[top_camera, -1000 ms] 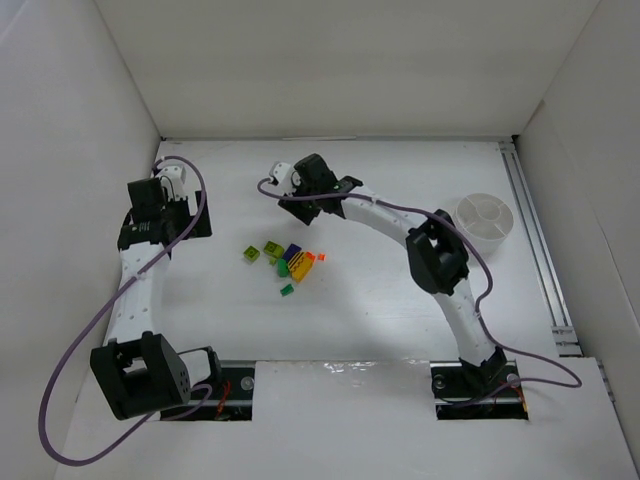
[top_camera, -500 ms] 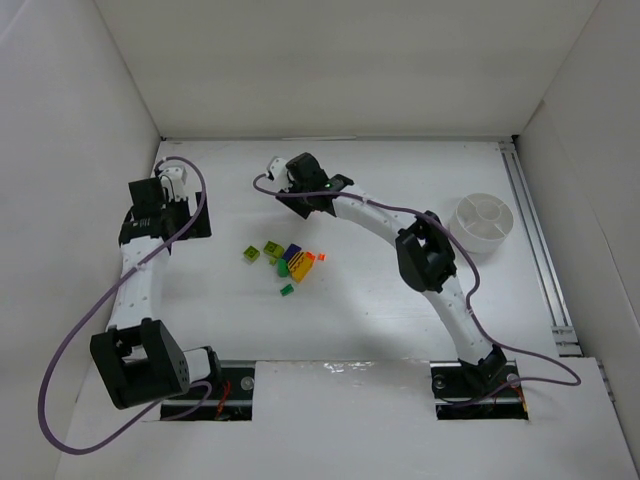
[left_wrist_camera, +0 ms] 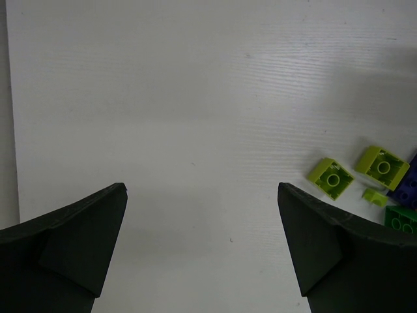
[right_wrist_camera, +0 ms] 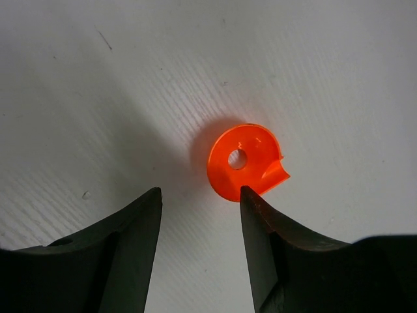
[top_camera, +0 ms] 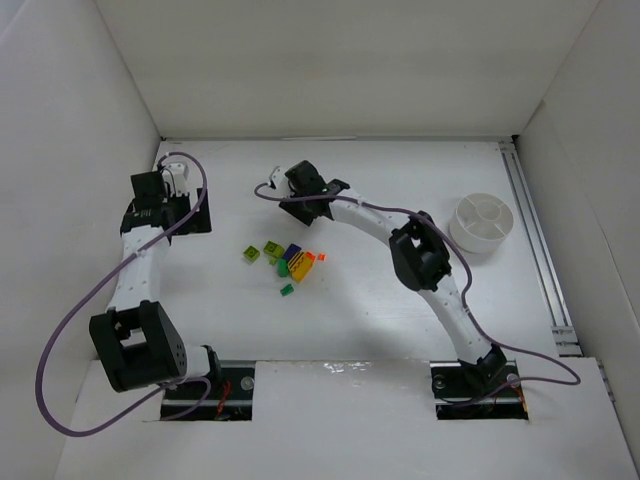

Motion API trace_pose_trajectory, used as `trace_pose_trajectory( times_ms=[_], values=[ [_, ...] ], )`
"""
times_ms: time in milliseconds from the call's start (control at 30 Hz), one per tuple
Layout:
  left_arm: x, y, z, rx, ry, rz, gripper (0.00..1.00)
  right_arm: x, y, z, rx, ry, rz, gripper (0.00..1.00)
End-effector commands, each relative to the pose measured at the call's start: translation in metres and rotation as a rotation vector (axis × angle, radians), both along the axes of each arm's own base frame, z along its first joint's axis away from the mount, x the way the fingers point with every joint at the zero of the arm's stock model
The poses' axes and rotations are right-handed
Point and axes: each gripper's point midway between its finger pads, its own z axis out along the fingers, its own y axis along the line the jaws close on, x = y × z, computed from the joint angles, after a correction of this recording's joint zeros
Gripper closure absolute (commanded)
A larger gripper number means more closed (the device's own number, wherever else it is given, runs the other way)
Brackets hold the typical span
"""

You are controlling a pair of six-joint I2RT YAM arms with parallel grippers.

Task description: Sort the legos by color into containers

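The legos (top_camera: 285, 262) lie in a loose cluster on the white table: lime, purple, yellow, orange and dark green. My right gripper (top_camera: 300, 193) hovers behind the cluster. In the right wrist view it (right_wrist_camera: 200, 190) is open and empty, jaws a small gap apart. A flat round orange piece (right_wrist_camera: 242, 162) with a centre hole lies on the table just beyond its right fingertip. My left gripper (top_camera: 168, 212) is at the far left. In its wrist view it (left_wrist_camera: 201, 186) is wide open over bare table, with lime bricks (left_wrist_camera: 331, 177) to the right. The white divided bowl (top_camera: 483, 220) stands at the right.
White walls enclose the table on the left, back and right. A metal rail (top_camera: 538, 250) runs along the right edge beside the bowl. Purple cables loop from both arms. The right arm's elbow (top_camera: 420, 255) stands between the cluster and the bowl.
My right gripper has shifted a little to the left behind the cluster. My left gripper has moved slightly toward the back wall. The legos and bowl have not moved.
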Motion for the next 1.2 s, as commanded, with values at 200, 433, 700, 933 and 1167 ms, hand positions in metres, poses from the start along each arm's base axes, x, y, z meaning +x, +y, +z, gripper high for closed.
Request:
trace_pose_trajectory(
  times_ms=[200,433,700,933,1167],
  values=[
    [0.016,0.000,0.017,-0.004,-0.049,-0.027,0.00,0.009,0.000,-0.003,0.007,-0.004,-0.024,0.44],
    [0.019,0.001,0.012,-0.006,-0.040,-0.027,0.00,0.019,0.002,-0.002,0.005,-0.034,-0.045,0.46],
    [0.024,0.002,0.013,-0.006,-0.040,-0.027,0.00,0.028,-0.007,-0.006,0.000,-0.029,-0.065,0.53],
    [0.026,0.002,0.013,-0.006,-0.040,-0.027,0.00,0.028,-0.014,-0.009,0.004,-0.016,-0.088,0.63],
    [0.028,-0.002,0.015,-0.015,-0.054,-0.054,0.00,0.021,-0.014,0.015,0.048,-0.020,-0.091,0.88]
  ],
)
